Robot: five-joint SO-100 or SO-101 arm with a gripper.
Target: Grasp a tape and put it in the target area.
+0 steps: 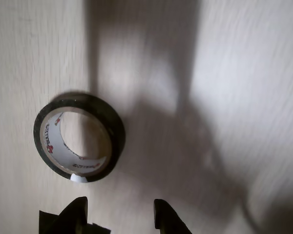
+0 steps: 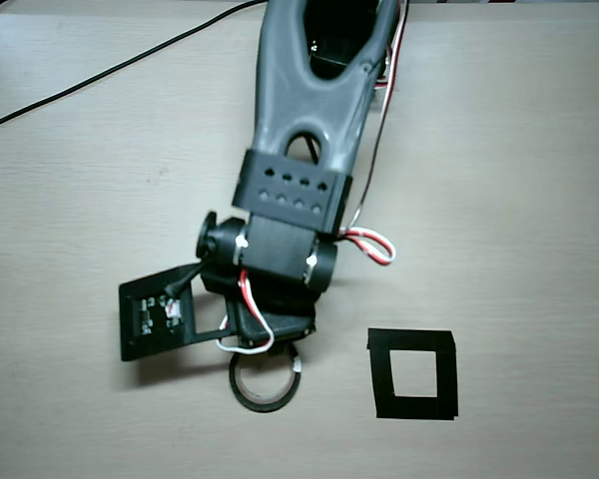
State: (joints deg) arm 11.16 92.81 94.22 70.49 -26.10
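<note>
So there's just one tape (image 2: 265,380) roll and one target area (image 2: 413,373), both on the pale surface (image 2: 539,200) and apart from each other. The roll lies flat, hole facing up, left of the square in the overhead view. The pincer (image 1: 119,214) is spread with nothing in it, tips just short of the roll in the wrist view.

In the overhead view, we are seeing bare table (image 2: 519,200) lying between the tape (image 2: 264,380) and the target area (image 2: 412,373), with nothing standing in between. Only the arm (image 2: 304,150) itself is covering the tape's upper edge.
</note>
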